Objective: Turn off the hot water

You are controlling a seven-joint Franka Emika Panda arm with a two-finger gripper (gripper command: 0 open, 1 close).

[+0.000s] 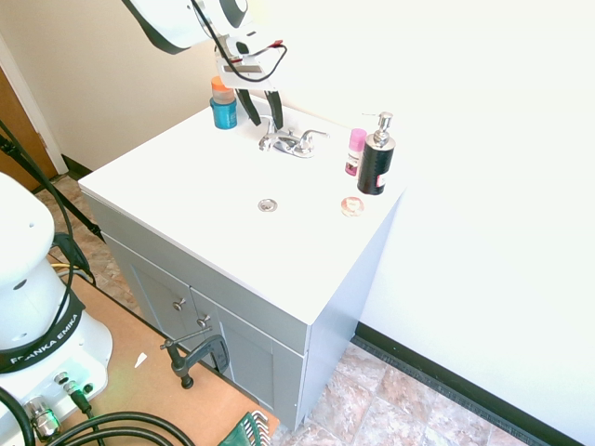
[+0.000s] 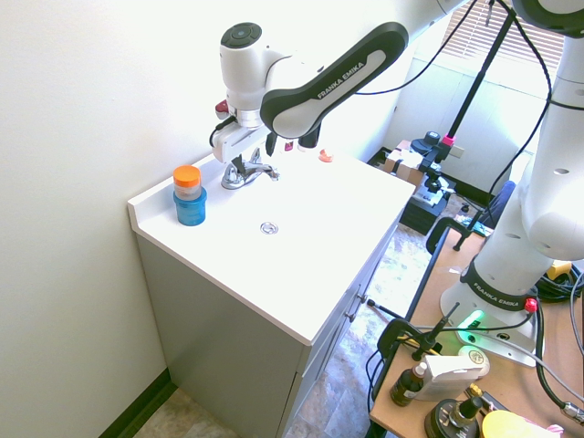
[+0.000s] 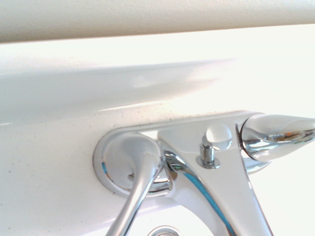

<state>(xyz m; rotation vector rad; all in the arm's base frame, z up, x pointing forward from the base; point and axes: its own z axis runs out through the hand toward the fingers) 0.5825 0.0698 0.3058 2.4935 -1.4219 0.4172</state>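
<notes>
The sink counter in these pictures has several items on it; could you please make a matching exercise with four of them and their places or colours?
Column one:
1. Blue container
2. Pump bottle
3. Drain ring
4. Faucet

Column two:
A. set into the white countertop, in front of the faucet
B. black, with a silver pump head
C. shiny chrome, with two lever handles
D. has an orange-lidded jar on top

Right pairs: 1-D, 2-B, 3-A, 4-C
</notes>
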